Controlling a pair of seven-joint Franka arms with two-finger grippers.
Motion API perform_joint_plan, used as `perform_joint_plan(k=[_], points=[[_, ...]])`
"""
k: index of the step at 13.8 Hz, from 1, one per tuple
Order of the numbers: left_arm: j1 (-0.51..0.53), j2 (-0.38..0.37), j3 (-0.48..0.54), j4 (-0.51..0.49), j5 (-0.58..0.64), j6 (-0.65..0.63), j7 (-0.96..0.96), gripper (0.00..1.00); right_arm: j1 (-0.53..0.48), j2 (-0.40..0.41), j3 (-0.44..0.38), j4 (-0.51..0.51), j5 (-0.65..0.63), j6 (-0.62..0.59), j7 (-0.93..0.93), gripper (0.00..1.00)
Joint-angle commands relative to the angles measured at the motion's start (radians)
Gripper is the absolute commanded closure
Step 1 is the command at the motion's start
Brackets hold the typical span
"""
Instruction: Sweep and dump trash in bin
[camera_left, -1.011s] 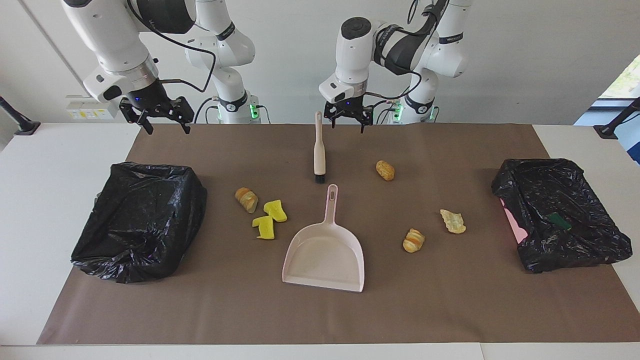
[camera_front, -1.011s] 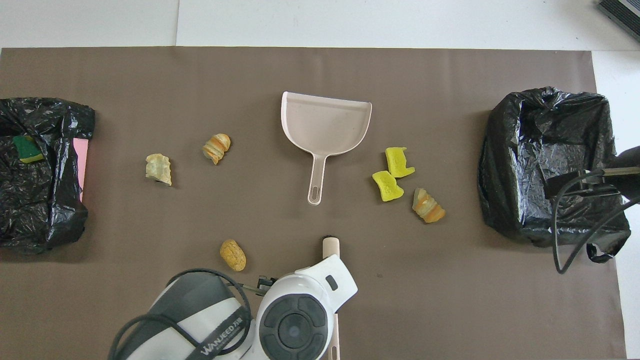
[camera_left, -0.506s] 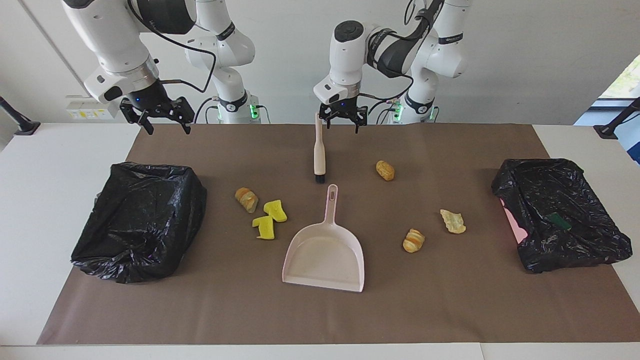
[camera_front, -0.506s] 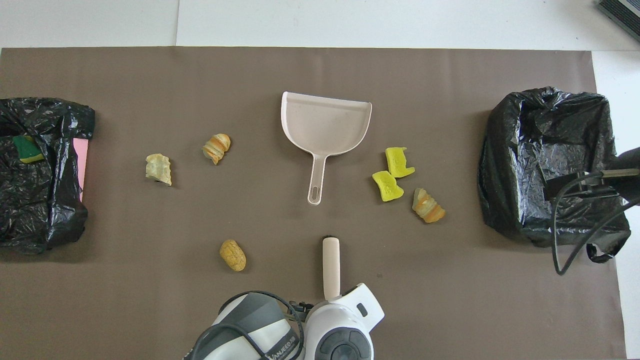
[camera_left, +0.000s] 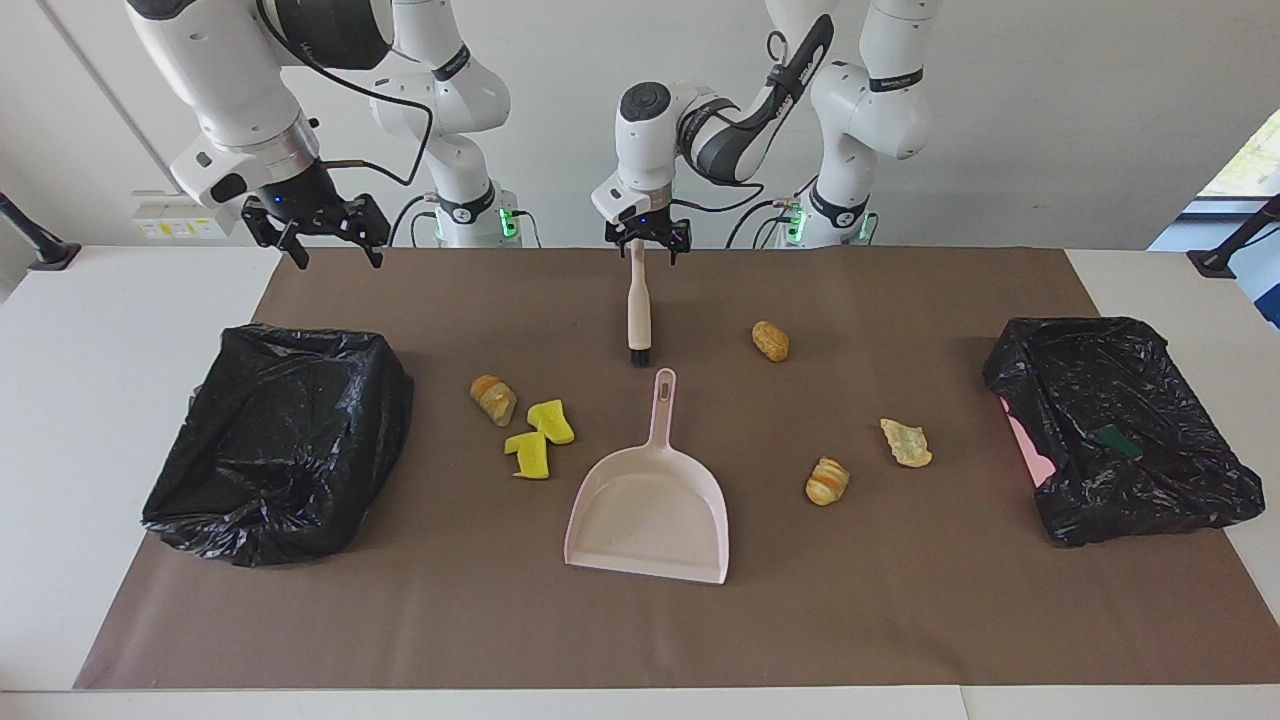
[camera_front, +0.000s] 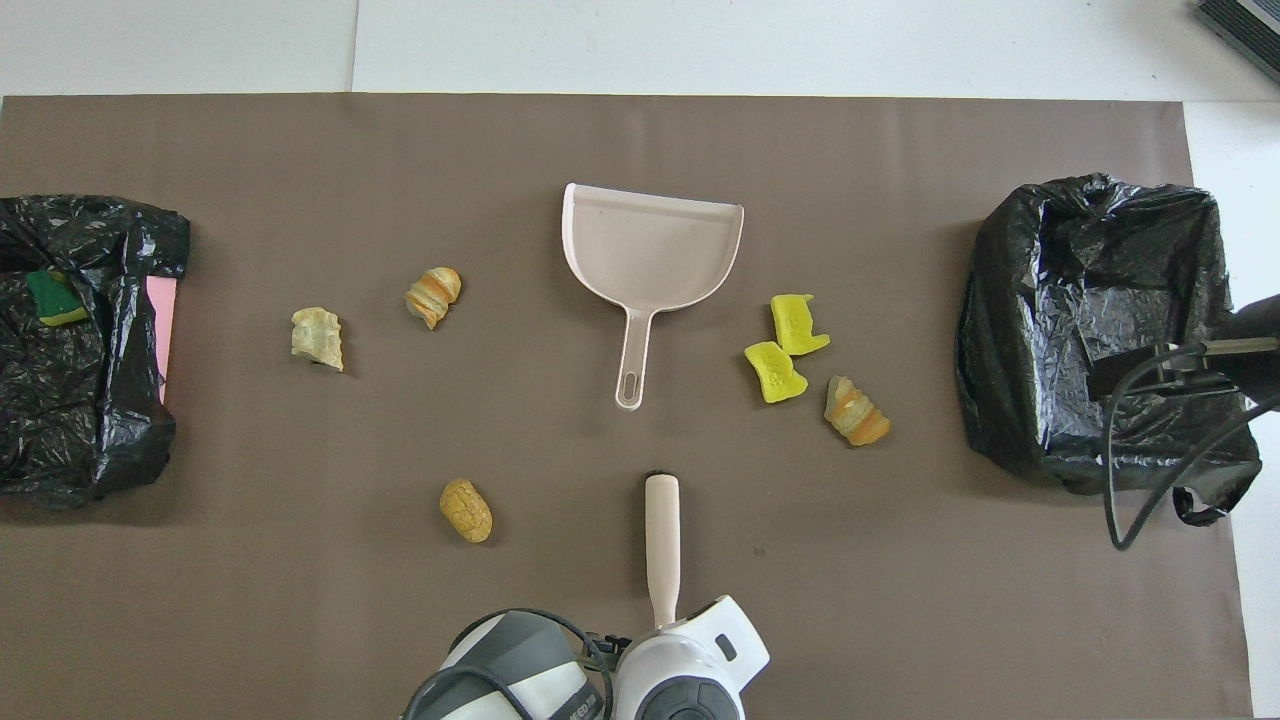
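Left hand (camera_left: 647, 251) spread over brush (camera_left: 638, 310) handle, right hand (camera_left: 318, 243) spread — brown mat (camera_left: 640, 630), white table (camera_left: 120, 300).

Take the pale pink dustpan (camera_left: 650, 510) as your landmark. The beige brush (camera_left: 638, 310) lies nearer to the robots than its handle, with the left gripper (camera_left: 648, 245) open over the brush's handle end. Trash (camera_left: 530, 432) lies scattered on both sides of the pan. The right gripper (camera_left: 318, 238), open, hangs above the black-bagged bin (camera_left: 275, 440) at the right arm's end.
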Motion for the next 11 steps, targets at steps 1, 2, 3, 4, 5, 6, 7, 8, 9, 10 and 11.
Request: perform_joint_plan(k=[1,2,3,4,5,6,7,8,9,10,11], points=[[-0.038,0.015,0.017,-0.027,-0.031,0.066,0.003,0.0,-0.004,-0.026,0.005,-0.033,0.003,0.028,-0.032,0.0],[-0.038,0.015,0.018,-0.027,-0.037,0.065,0.002,0.0,-0.004,-0.026,0.005,-0.033,0.002,0.028,-0.032,0.0],[-0.038,0.017,0.018,-0.027,-0.037,0.065,0.005,0.04,-0.004,-0.026,0.005,-0.033,0.002,0.028,-0.032,0.0],[-0.038,0.015,0.018,-0.027,-0.039,0.062,-0.001,0.16,-0.004,-0.026,0.005,-0.033,0.002,0.028,-0.032,0.0],[-0.038,0.015,0.018,-0.027,-0.045,0.057,-0.006,0.25,-0.004,-0.026,0.005,-0.033,0.002,0.028,-0.032,0.0],[-0.038,0.017,0.018,-0.026,-0.056,0.057,-0.007,0.38,-0.004,-0.026,0.005,-0.033,0.002,0.028,-0.032,0.0],[-0.038,0.018,0.018,-0.023,-0.063,0.054,-0.01,0.57,-0.004,-0.026,0.005,-0.033,0.002,0.028,-0.032,0.0],[-0.038,0.018,0.018,-0.021,-0.065,0.051,-0.007,0.79,-0.004,-0.026,0.005,-0.033,0.002,0.028,-0.032,0.0],[-0.036,0.018,0.02,-0.021,-0.065,0.048,0.003,0.94,-0.004,-0.026,0.005,-0.033,0.002,0.028,-0.032,0.0],[-0.03,0.017,0.02,-0.017,-0.065,0.047,0.006,1.0,-0.006,-0.026,0.005,-0.033,0.002,0.028,-0.032,0.0],[-0.025,0.009,0.022,-0.01,-0.065,0.042,0.009,0.99,-0.004,-0.026,0.005,-0.033,0.002,0.028,-0.032,0.0]])
